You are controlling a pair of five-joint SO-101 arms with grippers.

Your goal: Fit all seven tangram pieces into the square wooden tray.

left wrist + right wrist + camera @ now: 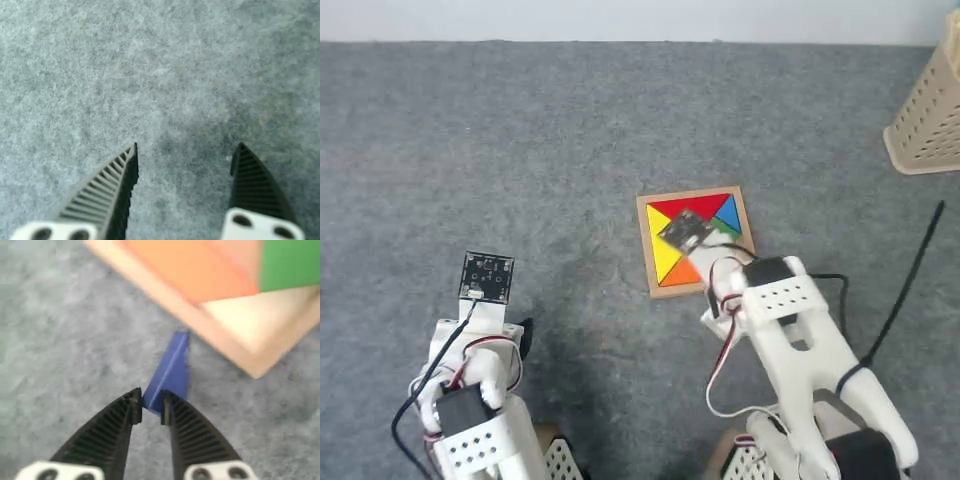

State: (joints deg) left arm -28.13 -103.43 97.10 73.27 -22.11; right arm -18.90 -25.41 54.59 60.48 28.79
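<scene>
The square wooden tray (646, 250) lies mid-table on grey carpet, holding a red piece (685, 207), a blue triangle (728, 212), a yellow piece (660, 250), an orange piece (682, 272) and a green piece (725, 228). My right arm (770, 300) hangs over the tray's near right corner. My right gripper (150, 392) is shut on a thin blue piece (170, 372), held on edge just outside the tray's rim (220, 347), beside bare wood (260, 322) in the corner. My left gripper (188, 146) is open over bare carpet, off to the tray's left.
A beige perforated container (930, 110) stands at the back right edge. A black cable (910, 280) runs up beside the right arm. Open carpet stretches across the left and far side of the table.
</scene>
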